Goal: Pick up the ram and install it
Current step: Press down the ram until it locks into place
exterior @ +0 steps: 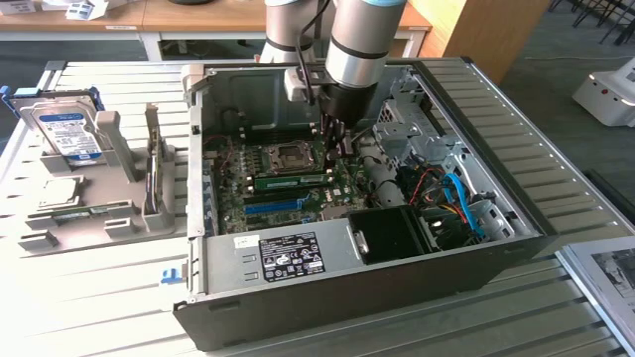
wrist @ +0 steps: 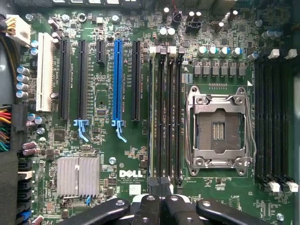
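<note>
I count 1 ram [exterior: 290, 179] stick seated, 1 hard drive [exterior: 65, 132] racked, 1 open computer case [exterior: 516, 216], and seemingly 1 blue slot [wrist: 117, 79].

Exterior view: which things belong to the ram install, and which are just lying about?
Job: ram at the memory slots; shut gripper over them; open computer case.
Lying about: hard drive, expansion card, grey holder.

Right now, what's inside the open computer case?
Inside the computer case: a green motherboard, an empty CPU socket, a ram stick seated in its slot, and blue cables. The arm covers what lies behind it.
</note>
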`<control>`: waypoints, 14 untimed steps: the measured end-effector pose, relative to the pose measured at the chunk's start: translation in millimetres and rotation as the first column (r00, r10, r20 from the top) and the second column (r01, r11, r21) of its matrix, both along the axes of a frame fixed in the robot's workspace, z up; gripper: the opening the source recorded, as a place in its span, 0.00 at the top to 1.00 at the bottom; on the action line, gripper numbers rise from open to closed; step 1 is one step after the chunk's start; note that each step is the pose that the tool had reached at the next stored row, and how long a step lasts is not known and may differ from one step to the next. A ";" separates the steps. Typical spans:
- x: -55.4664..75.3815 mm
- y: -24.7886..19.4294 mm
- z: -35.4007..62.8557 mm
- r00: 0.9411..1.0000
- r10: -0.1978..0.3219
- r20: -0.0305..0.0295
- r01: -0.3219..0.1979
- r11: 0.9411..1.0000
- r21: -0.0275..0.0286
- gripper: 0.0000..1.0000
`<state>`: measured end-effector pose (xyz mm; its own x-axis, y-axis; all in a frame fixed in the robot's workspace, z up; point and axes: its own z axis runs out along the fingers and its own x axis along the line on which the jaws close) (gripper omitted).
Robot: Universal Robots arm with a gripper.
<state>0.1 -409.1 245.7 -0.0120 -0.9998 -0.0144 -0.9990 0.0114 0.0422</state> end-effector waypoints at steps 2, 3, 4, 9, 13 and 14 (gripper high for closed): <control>0.0 0.0 0.8 1.000 0.000 0.000 0.000 1.000 0.000 0.90; 0.0 0.1 0.7 1.000 0.000 0.000 0.000 1.000 0.001 0.90; 0.0 0.1 0.7 1.000 0.000 0.000 0.000 1.000 0.001 0.90; -1.0 0.0 0.9 1.000 0.000 0.000 0.000 1.000 0.000 0.90; -7.5 0.0 0.9 1.000 0.000 0.000 0.000 1.000 0.000 0.90; -9.6 0.0 0.9 1.000 0.000 0.000 0.000 1.000 0.000 0.90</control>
<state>-9.5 -409.1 246.6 -0.0119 -0.9998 -0.0146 -0.9991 0.0113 0.0420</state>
